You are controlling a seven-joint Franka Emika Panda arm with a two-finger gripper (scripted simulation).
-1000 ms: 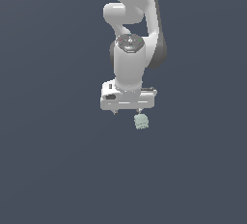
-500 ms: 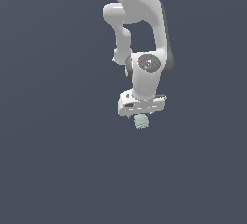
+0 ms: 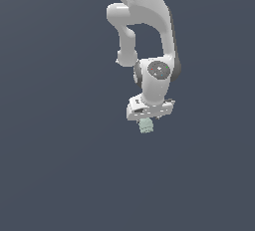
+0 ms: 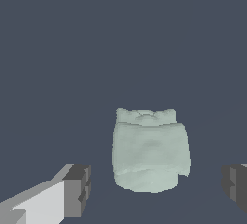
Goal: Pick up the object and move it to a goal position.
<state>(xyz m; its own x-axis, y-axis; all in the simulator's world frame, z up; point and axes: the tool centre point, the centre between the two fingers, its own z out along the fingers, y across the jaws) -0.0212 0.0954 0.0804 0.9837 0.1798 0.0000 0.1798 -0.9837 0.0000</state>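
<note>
The object [image 3: 146, 126] is a small pale mint-green lumpy block with ridged sides, lying on the plain dark grey surface. My gripper [image 3: 148, 120] hangs directly over it on the white arm, pointing down. In the wrist view the object [image 4: 150, 150] sits between the two dark fingertips [image 4: 78, 189], with a clear gap on each side. The gripper [image 4: 157, 189] is open and touches nothing; the object is narrower than the spread of the fingers.
The white arm [image 3: 149, 26] rises above the hand toward the upper edge of the exterior view. Around the block there is only the uniform dark grey ground [image 3: 60, 165].
The hand has swung toward the exterior view's right and dropped a little, ending right above the block. The block itself has stayed where it was.
</note>
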